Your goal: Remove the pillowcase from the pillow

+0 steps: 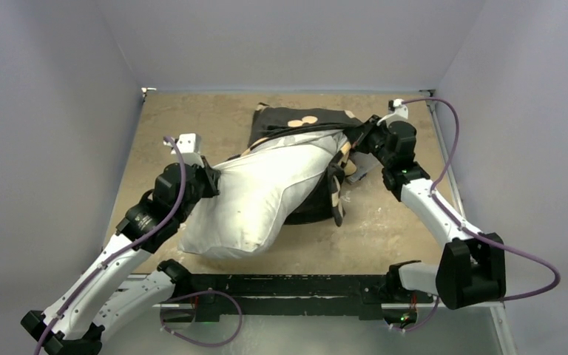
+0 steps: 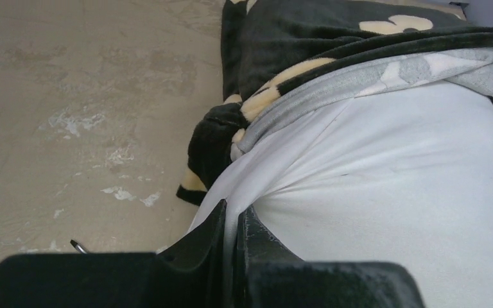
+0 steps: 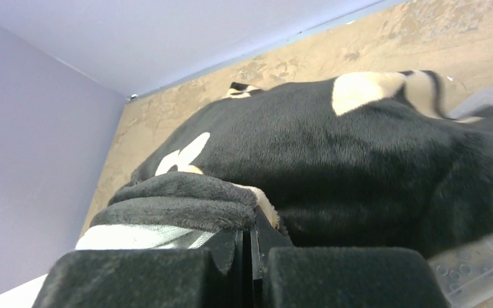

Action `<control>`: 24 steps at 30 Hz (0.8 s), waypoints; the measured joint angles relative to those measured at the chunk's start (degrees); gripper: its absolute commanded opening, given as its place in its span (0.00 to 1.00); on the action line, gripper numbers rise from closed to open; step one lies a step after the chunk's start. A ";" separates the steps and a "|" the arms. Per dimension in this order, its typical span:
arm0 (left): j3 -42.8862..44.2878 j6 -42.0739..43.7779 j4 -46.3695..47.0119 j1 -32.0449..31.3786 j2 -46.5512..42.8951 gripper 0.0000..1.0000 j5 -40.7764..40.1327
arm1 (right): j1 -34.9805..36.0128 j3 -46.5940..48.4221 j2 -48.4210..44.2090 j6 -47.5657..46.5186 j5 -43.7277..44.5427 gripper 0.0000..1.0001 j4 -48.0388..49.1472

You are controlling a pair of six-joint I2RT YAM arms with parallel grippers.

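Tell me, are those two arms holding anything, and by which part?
Yes. The left jaws pinch a fold at the edge of the white pillow; the right jaws pinch the rolled-back open rim of the black pillowcase.

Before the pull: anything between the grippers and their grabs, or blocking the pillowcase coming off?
Nothing visible: left gripper is shut on the pillow, right gripper on the pillowcase hem. A clear plastic tray lies beside the pillowcase, possibly a snag.

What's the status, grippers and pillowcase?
Left gripper shut on plump white pillow. Right gripper shut on black plush pillowcase hem. Pillow mostly out. Clear plastic box alongside.
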 measured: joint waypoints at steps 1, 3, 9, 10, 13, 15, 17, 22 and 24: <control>0.00 0.00 0.11 0.00 -0.28 0.00 0.09 | -1.05 0.07 0.17 -0.02 -1.46 0.00 0.00; 0.00 0.09 0.15 0.00 -0.50 0.00 1.01 | -2.08 0.07 0.68 -0.15 -3.76 0.00 0.07; 0.00 2.51 0.33 0.31 -0.74 0.00 10.10 | -3.10 1.01 4.79 -2.10 -6.82 0.00 0.50; 0.00 3.08 0.39 0.35 -0.85 0.00 11.78 | -3.19 1.49 5.81 -2.60 -7.19 0.00 0.50; 0.00 4.48 0.52 0.63 -1.42 0.00 16.44 | -3.30 4.31 8.98 -4.04 -8.81 0.00 0.48; 0.00 5.18 1.09 0.76 -1.88 0.00 19.76 | -3.23 7.13 10.99 -4.74 -10.21 0.00 0.48; 0.00 5.90 2.14 0.98 -1.97 0.00 23.47 | -2.78 10.49 13.00 -5.42 -10.91 0.02 0.44; -0.17 6.43 6.03 1.09 1.55 0.00 32.35 | 0.57 19.76 18.75 -7.15 -10.34 0.18 0.57; -1.31 5.35 9.73 1.09 4.11 0.00 35.63 | 2.05 23.56 21.64 -7.98 -9.29 0.26 0.48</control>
